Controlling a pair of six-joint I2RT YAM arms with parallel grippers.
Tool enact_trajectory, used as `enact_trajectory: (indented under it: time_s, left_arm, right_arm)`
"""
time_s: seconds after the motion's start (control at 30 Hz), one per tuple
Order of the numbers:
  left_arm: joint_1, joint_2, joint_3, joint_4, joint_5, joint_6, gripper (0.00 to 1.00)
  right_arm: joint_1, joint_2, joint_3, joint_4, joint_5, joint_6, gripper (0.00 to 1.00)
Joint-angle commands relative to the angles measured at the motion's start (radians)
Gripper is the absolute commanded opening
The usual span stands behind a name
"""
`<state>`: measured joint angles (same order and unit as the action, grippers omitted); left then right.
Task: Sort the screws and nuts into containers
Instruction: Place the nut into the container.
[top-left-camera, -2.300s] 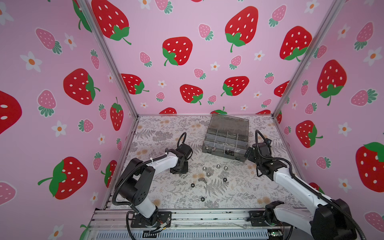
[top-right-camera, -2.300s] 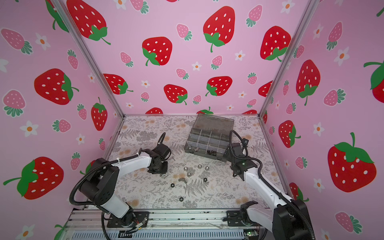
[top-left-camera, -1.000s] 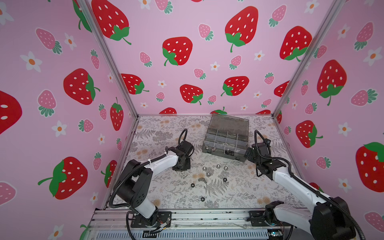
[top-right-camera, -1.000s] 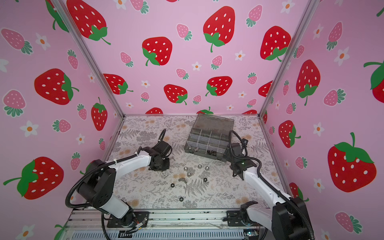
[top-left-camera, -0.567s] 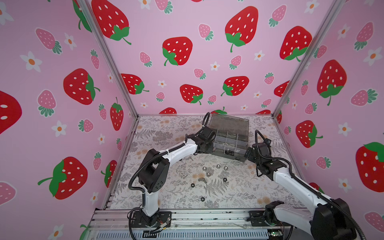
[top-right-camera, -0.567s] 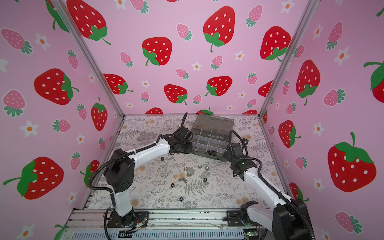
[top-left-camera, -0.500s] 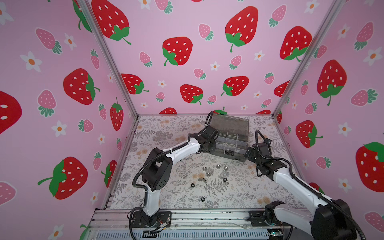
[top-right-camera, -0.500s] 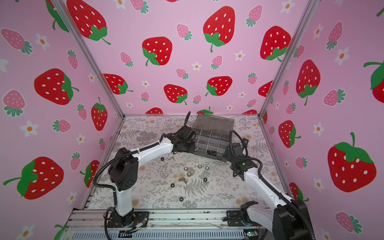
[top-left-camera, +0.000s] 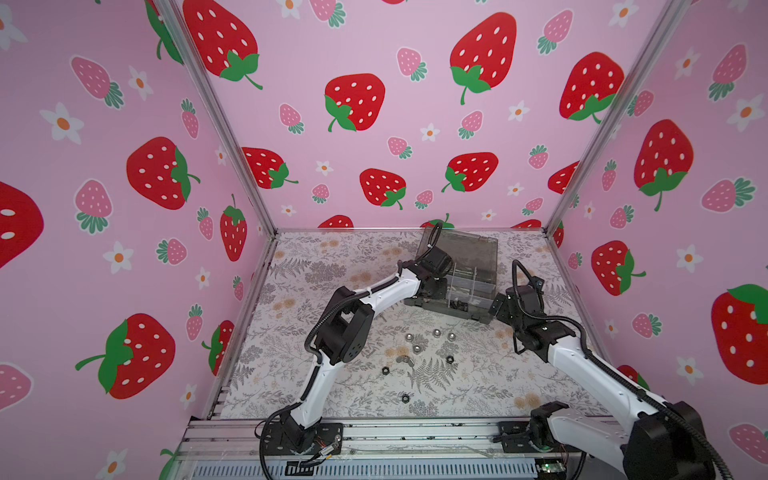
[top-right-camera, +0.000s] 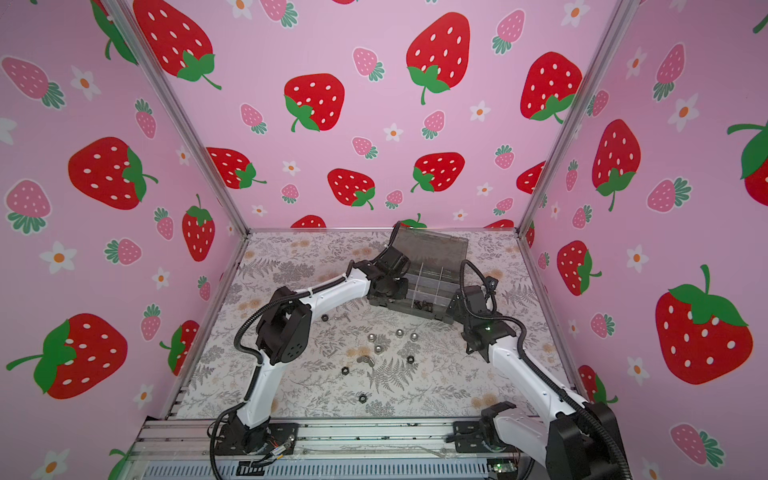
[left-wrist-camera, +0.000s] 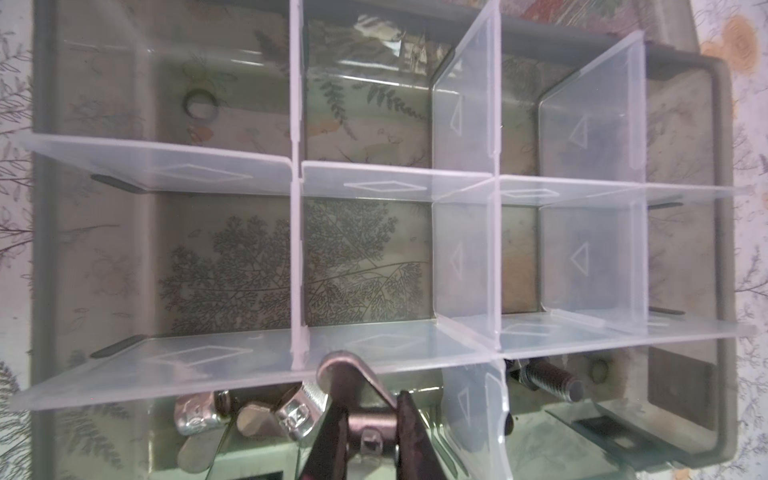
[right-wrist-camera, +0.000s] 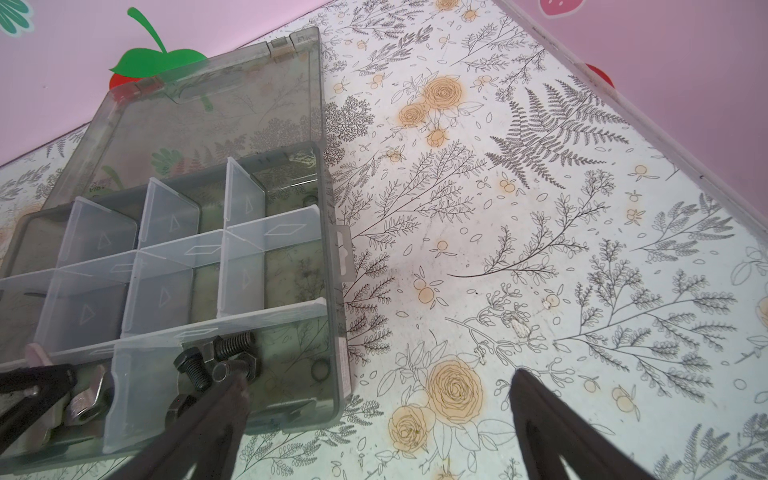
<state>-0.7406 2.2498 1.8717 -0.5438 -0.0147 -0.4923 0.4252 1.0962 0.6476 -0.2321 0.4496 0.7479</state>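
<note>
- looking through the left wrist camera, i found the left gripper (left-wrist-camera: 368, 419) pinched shut on the held wing nut (left-wrist-camera: 347, 374). it hung just over the organiser box (left-wrist-camera: 723, 249), at the compartment where the stored wing nuts (left-wrist-camera: 195, 411) already lay.
- the right gripper (right-wrist-camera: 378, 378) stood wide open and empty, with one finger above the box's near corner and the other above the bare desk (right-wrist-camera: 540, 208).
- sorted so far, as i read it: the black bolts (right-wrist-camera: 224, 353) lay in the corner compartment next to the stored wing nuts. most other compartments looked empty.
- left on the desk in both top views were a cluster of silver cap nuts (top-left-camera: 436, 332), what looked like a loose wing nut (top-left-camera: 403, 360), several black hex nuts (top-left-camera: 385, 370) and a slim screw (top-left-camera: 371, 353).
- i judged the job at about halfway at best, with the held wing nut not yet released and the whole desk cluster yet to be picked up.
</note>
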Motion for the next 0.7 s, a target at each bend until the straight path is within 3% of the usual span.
enact_trajectory:
  time_s: [0.0,0.17,0.43,0.67]
  left_arm:
    - [-0.007,0.006,0.047,-0.027,0.012,0.011,0.22]
    - [-0.009,-0.006,0.033,-0.026,0.005,0.015,0.34]
    - [-0.016,-0.1,-0.042,-0.004,-0.001,0.013,0.37]
    - [-0.035,-0.303,-0.27,0.006,-0.037,0.019,0.49]
  right_arm:
    - [-0.006,-0.019,-0.008,-0.001,0.014,0.019,1.0]
    - [-0.006,-0.027,-0.013,-0.002,0.021,0.021,1.0]
    - [-0.006,-0.032,-0.011,-0.003,0.028,0.021,1.0]
    - [-0.005,-0.015,-0.011,-0.001,0.025,0.027,1.0]
